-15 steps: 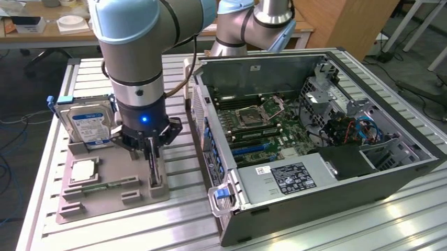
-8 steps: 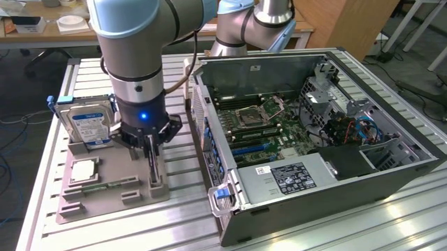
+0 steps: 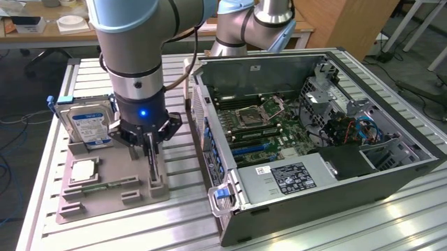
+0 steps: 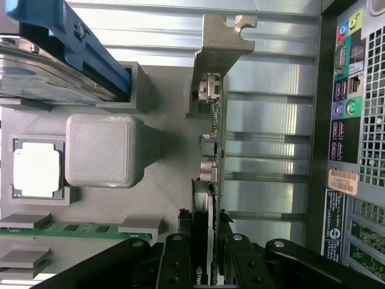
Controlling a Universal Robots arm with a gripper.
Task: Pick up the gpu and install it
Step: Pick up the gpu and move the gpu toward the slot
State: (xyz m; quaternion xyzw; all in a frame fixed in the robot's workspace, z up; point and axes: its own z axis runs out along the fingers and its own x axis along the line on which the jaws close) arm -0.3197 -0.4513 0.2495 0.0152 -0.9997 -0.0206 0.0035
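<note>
You are seeing the gpu (image 3: pixel 154 168) (image 4: pixel 210 150), a thin dark card with a pale metal end bracket, standing upright on its long edge, sitting slotted at the grey tray's (image 3: pixel 112 194) three o'clock side in the exterior view.

Hardly anything reads clearly. On the gpu (image 4: pixel 212 162), a scrap of green logo lettering (image 4: pixel 198 279) shows at the card's edge, too cut off to spell out. A pale orange sticker (image 4: pixel 341 179) on the computer case (image 4: pixel 373 90) bears a barcode and a short code, illegible. The hard drive (image 3: pixel 85 123) label and the black label (image 3: pixel 293 178) inside the case carry print too small to read
</note>
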